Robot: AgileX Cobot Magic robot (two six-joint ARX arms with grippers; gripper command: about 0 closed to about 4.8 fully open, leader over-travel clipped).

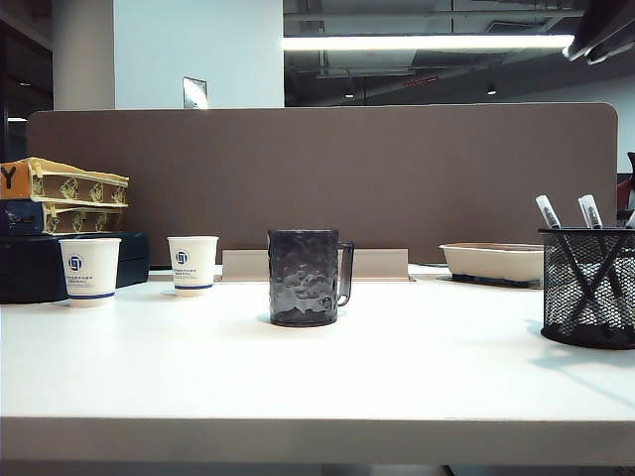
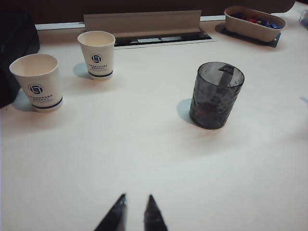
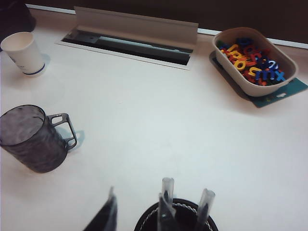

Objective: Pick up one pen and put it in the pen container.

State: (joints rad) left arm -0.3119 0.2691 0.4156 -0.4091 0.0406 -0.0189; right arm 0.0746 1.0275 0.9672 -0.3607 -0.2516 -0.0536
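So the black wire-mesh pen container [image 1: 589, 288] sits on the right side of the white table [image 1: 298, 377], and slim dark pens with whitish capped ends [image 1: 548, 211] already stand in it, leaning at angles and crossing each other. From the right wrist camera you look down at a slant on the cup's rim [image 3: 175, 216] with two pen tops [image 3: 206, 199] poking up.

The right gripper [image 3: 137, 211] hangs above the container, fingers apart with a clear gap between the tips, holding nothing. One fingertip overlaps the cup's rim in that view; can't tell if it's touching.

The left gripper [image 2: 135, 211] hovers over bare table on the left side, fingers slightly apart, nothing in them either.

Other stuff: a dark translucent dimpled mug with a handle [image 1: 306, 278] mid-table, two white paper cups with blue logos [image 1: 89, 270] further left, and a beige oval tray [image 3: 252, 60] full of colourful plastic letters behind the container.
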